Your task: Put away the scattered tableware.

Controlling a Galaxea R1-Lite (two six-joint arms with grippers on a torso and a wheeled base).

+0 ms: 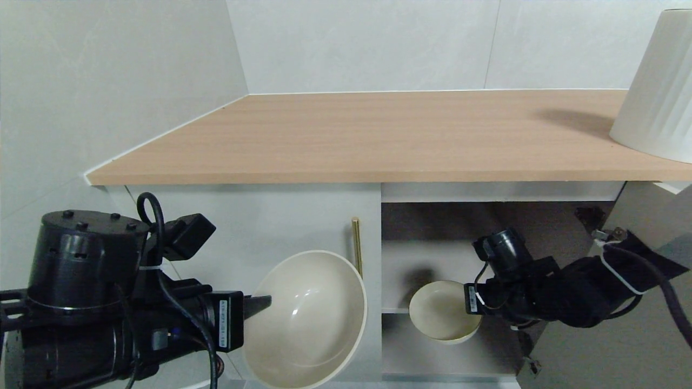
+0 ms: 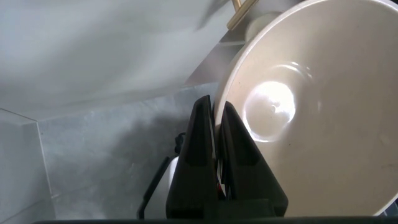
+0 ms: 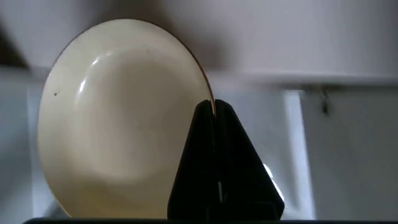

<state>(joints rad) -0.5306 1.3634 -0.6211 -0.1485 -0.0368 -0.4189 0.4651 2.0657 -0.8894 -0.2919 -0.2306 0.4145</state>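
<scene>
My left gripper (image 1: 265, 302) is shut on the rim of a large cream bowl (image 1: 305, 319), held tilted in front of the closed left cabinet door. In the left wrist view its fingers (image 2: 211, 118) pinch the large bowl's (image 2: 311, 106) edge. My right gripper (image 1: 476, 298) is shut on the rim of a smaller cream bowl (image 1: 440, 310), held at the open right cabinet compartment, mostly still in front of its shelf (image 1: 400, 270). In the right wrist view the black fingers (image 3: 214, 115) clamp the small bowl's (image 3: 118, 112) rim.
A wooden countertop (image 1: 378, 135) runs above the white cabinet, with a white lampshade (image 1: 657, 86) at its far right. A brass handle (image 1: 357, 251) is on the closed left door (image 1: 259, 227). The right door (image 1: 649, 227) stands swung open beside my right arm.
</scene>
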